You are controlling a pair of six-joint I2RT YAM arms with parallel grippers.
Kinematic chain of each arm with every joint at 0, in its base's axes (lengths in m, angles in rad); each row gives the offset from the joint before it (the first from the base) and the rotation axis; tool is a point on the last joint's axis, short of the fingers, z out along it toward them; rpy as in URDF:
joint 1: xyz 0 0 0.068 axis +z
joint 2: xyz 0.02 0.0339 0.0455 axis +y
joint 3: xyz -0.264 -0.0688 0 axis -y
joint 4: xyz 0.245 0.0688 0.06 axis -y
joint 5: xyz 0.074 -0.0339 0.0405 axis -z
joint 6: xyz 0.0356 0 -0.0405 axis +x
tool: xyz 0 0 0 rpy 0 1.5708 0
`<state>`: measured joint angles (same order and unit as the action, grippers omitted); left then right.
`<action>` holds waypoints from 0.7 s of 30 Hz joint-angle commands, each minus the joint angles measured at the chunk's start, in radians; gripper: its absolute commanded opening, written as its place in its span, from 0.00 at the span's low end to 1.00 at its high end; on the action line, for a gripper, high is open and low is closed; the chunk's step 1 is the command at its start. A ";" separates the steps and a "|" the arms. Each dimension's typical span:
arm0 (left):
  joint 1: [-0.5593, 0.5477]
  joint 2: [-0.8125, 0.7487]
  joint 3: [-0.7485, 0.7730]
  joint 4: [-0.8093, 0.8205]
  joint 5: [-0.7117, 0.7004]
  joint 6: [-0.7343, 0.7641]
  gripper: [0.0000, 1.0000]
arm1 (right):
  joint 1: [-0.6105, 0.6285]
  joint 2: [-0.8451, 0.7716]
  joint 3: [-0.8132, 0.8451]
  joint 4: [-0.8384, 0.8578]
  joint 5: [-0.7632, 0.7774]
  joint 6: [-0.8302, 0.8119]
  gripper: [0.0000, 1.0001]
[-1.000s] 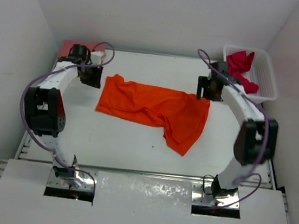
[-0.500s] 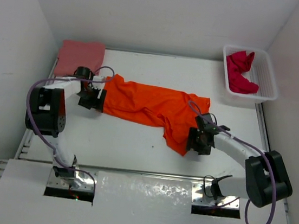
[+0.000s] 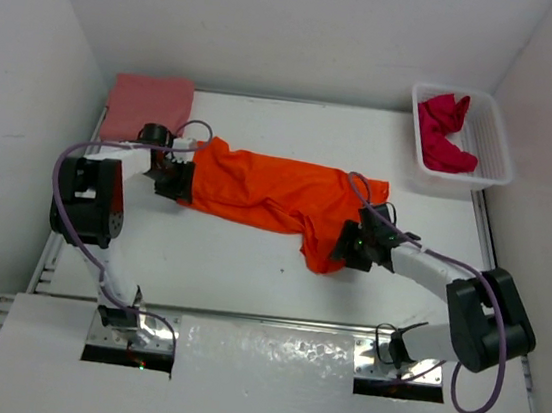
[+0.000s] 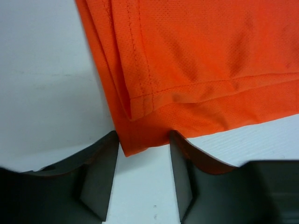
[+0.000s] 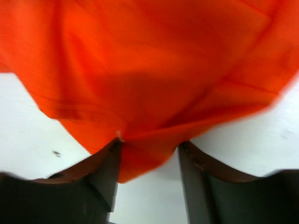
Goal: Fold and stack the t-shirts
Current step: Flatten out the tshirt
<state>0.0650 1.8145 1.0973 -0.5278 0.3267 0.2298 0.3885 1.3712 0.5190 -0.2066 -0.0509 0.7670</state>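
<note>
The orange t-shirt (image 3: pixel 277 195) lies spread out and wrinkled across the middle of the table. My left gripper (image 3: pixel 173 182) sits low at its left edge. In the left wrist view the jaws (image 4: pixel 143 140) stand open, with a hemmed corner of the orange cloth (image 4: pixel 201 60) reaching between the tips. My right gripper (image 3: pixel 350 246) is at the shirt's lower right flap. Its jaws (image 5: pixel 150 147) are open around a hanging fold of orange cloth (image 5: pixel 140 70). A salmon-pink t-shirt (image 3: pixel 147 105) lies folded at the back left. The crimson t-shirt (image 3: pixel 444 132) is bunched in the basket.
A white mesh basket (image 3: pixel 497 133) stands at the back right corner beside the right wall. White walls close in the table on the left, back and right. Purple cables loop off both arms above the table.
Both arms came down from the back of the table to the orange shirt's edges. In the last half second the right gripper slid left onto the lower flap and its jaws narrowed.
</note>
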 commanded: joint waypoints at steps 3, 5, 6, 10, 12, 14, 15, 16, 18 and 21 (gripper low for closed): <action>-0.004 0.025 0.004 0.000 0.075 0.014 0.19 | 0.010 0.107 -0.034 0.042 -0.070 0.041 0.29; -0.001 0.013 -0.011 0.005 0.084 0.017 0.00 | 0.009 0.117 -0.046 0.065 -0.084 0.051 0.16; -0.002 0.006 -0.011 0.011 0.101 0.023 0.00 | 0.003 0.118 -0.048 0.070 -0.083 0.055 0.01; 0.010 -0.026 0.006 -0.009 0.127 0.061 0.00 | -0.058 0.041 -0.053 0.020 -0.093 0.043 0.00; 0.039 -0.088 0.010 -0.076 0.135 0.124 0.00 | -0.092 -0.067 -0.031 -0.083 -0.101 -0.024 0.00; 0.058 -0.147 0.004 -0.127 0.108 0.189 0.00 | -0.102 -0.159 -0.022 -0.247 -0.093 -0.122 0.00; 0.056 -0.212 -0.010 -0.185 0.072 0.221 0.00 | -0.102 -0.205 -0.002 -0.304 -0.095 -0.159 0.00; 0.058 -0.243 -0.016 -0.216 0.075 0.283 0.00 | -0.102 -0.281 0.010 -0.400 -0.128 -0.188 0.00; 0.056 -0.320 -0.014 -0.346 0.093 0.357 0.00 | -0.102 -0.340 0.047 -0.497 -0.165 -0.227 0.00; 0.056 -0.354 0.028 -0.500 0.106 0.411 0.00 | -0.103 -0.406 0.088 -0.609 -0.236 -0.195 0.00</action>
<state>0.1143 1.4998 1.0878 -0.8330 0.4133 0.5068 0.2855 1.0069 0.5446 -0.6094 -0.2203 0.6186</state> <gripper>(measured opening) 0.007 0.002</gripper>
